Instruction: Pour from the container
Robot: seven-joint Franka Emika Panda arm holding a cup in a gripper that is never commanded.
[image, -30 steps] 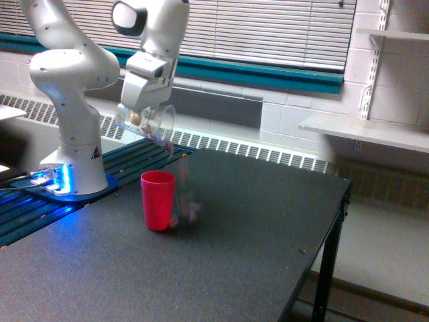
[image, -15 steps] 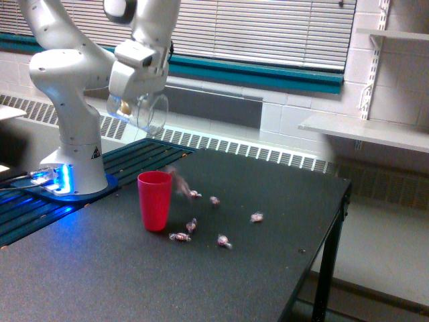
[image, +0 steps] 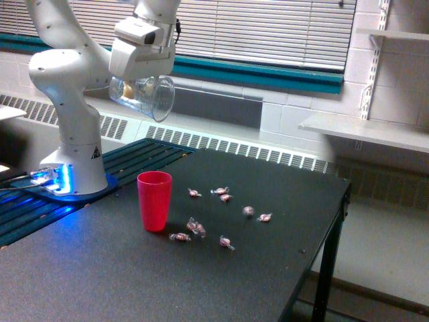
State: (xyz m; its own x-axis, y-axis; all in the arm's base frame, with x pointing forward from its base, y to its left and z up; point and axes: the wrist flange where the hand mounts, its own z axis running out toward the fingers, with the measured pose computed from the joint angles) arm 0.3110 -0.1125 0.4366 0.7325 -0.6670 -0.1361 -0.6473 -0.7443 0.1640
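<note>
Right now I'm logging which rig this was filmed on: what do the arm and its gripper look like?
The arm is glossy white with rounded, bulbous segments and dark seams at the joints. Its base carries a small triangular warning sticker and sits on a plate lit by a blue glow. The gripper has a boxy white body with a dark patch near its top; its fingers are hard to make out.

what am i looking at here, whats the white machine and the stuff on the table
The white machine is a robot arm bolted to a base with a blue light. There is a single picture, taken by a camera standing off the arm. At the arm's end, its gripper holds a clear plastic cup, tipped on its side high above the black table. On the table stands a red cup, upright. Small wrapped candies lie scattered to the exterior view's right of it, on the tabletop, not in the red cup.
</note>
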